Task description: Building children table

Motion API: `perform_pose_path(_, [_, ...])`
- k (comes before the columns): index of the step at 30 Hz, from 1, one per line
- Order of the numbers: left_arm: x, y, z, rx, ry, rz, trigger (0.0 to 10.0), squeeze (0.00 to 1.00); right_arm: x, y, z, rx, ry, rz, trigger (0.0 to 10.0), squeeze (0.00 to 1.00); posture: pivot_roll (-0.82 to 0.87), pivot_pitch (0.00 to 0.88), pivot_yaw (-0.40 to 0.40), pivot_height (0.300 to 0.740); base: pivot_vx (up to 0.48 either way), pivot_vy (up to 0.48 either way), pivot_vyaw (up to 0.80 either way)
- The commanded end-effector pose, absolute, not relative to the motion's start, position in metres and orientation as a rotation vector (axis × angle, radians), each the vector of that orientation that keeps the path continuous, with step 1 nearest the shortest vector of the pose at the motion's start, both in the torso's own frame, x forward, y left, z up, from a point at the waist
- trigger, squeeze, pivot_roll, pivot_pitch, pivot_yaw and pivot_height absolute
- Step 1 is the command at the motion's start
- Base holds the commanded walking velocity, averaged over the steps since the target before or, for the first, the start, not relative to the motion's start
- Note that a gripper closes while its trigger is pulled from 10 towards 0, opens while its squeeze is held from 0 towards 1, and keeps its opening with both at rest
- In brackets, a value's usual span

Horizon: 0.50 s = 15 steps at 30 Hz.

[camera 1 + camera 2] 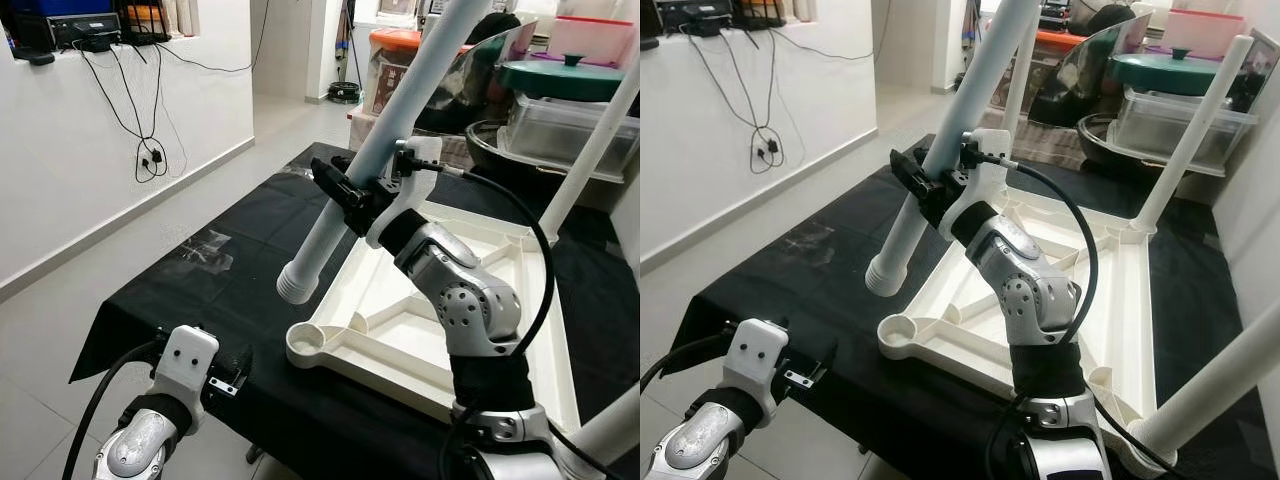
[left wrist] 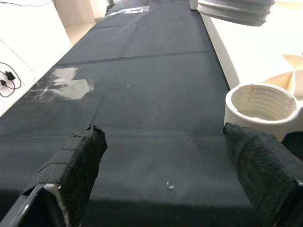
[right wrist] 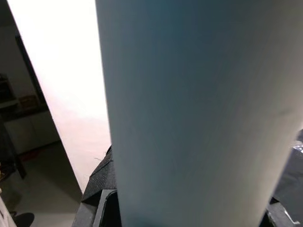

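The white tabletop [image 1: 480,330] lies upside down on a black cloth. Two white legs stand in its right-hand corners, one far [image 1: 590,150] and one near [image 1: 1220,380], and a third in the far left corner. My right gripper [image 1: 345,195] is shut on a fourth white leg [image 1: 375,150], held tilted in the air and seen close up [image 3: 199,113] in the right wrist view. Its threaded end [image 1: 298,285] hangs just above and beyond the empty corner socket [image 1: 310,345]. My left gripper [image 1: 235,370] is open and low by the table's front edge, its fingers [image 2: 75,165] over bare cloth beside the socket [image 2: 260,101].
A patch of clear tape [image 1: 200,250] is stuck on the black cloth [image 1: 230,290]. Pots and plastic boxes [image 1: 560,110] crowd the back right. A white wall with hanging cables [image 1: 150,150] runs along the left, with open floor between it and the table.
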State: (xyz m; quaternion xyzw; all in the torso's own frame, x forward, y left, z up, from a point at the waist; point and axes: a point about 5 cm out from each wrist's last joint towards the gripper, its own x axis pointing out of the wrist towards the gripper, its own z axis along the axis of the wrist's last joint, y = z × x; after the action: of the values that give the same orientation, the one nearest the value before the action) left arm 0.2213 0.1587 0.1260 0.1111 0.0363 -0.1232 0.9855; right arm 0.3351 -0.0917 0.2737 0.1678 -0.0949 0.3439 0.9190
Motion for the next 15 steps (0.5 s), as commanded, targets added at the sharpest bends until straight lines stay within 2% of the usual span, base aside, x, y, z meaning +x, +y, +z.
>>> perform_pose_path(1, [0.2221, 0.1576, 0.123, 0.221, 0.086, -0.246, 10.0, 0.0, 0.3352, -0.0926, 0.2746, 0.332, -0.206, 0.709, 0.0, 0.0, 0.08, 0.0, -0.078, 0.74, 0.0, 0.0, 0.0])
perform_pose_path(4, [0.2219, 0.158, 0.1232, 0.216, 0.09, -0.244, 10.0, 0.0, 0.335, -0.0903, 0.2731, 0.338, -0.201, 0.714, 0.0, 0.0, 0.08, 0.0, -0.078, 0.74, -0.48, 0.0, 0.0])
perform_pose_path(15, [0.2245, 0.1592, 0.1266, 0.209, 0.076, -0.245, 10.0, 0.0, 0.3345, -0.09, 0.2722, 0.35, -0.205, 0.706, 0.0, 0.0, 0.08, 0.0, -0.069, 0.74, 0.0, 0.0, 0.0])
